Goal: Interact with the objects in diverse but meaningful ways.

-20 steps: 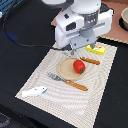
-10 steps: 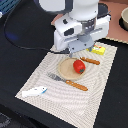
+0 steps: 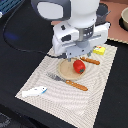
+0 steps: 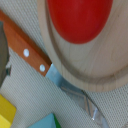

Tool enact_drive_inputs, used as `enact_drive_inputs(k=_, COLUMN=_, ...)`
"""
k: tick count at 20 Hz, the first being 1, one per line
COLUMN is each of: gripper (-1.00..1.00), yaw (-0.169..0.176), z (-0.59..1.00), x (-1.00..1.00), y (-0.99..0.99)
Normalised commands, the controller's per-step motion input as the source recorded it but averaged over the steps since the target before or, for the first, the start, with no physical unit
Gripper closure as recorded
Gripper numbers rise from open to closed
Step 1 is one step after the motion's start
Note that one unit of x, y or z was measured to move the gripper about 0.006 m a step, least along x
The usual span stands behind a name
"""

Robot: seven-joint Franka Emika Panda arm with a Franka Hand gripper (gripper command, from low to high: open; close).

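A red tomato [image 3: 78, 66] sits on the tan plate [image 3: 65, 71] on the striped placemat; it shows partly at the top of the wrist view [image 4: 77, 17]. My gripper [image 3: 83, 54] hangs just above the tomato and the orange-handled knife [image 3: 91, 61]. Its fingertips are spread apart, so it is open. A white fish [image 3: 34, 92] lies on the mat's corner at the exterior view's left. A yellow box [image 3: 99, 50] stands beyond the knife and also shows in the wrist view [image 4: 5, 114], beside a light-blue carton [image 4: 46, 122].
An orange-handled fork [image 3: 67, 82] lies on the mat in front of the plate. The knife's handle [image 4: 25, 47] and blade [image 4: 80, 97] run along the plate rim [image 4: 95, 70]. A black cable [image 3: 15, 42] loops at the exterior view's left. A bowl [image 3: 124, 17] stands at the far right.
The hand has shifted slightly over the plate. The tomato, cutlery, fish and box have not moved.
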Motion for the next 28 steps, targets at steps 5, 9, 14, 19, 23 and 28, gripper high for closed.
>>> enact_drive_inputs(k=5, gripper=-1.00, yaw=-0.033, z=-0.25, x=0.30, y=-0.07)
enact_drive_inputs(k=9, gripper=-1.00, yaw=-0.035, z=-0.29, x=0.26, y=-0.05)
enact_drive_inputs(k=14, gripper=1.00, yaw=-0.030, z=-0.30, x=0.25, y=-0.05)
enact_drive_inputs(k=19, gripper=1.00, yaw=-0.027, z=-0.26, x=0.25, y=-0.07)
enact_drive_inputs(k=23, gripper=1.00, yaw=-0.021, z=-0.08, x=0.24, y=-0.11)
enact_drive_inputs(k=28, gripper=1.00, yaw=-0.028, z=0.28, x=0.23, y=-0.06)
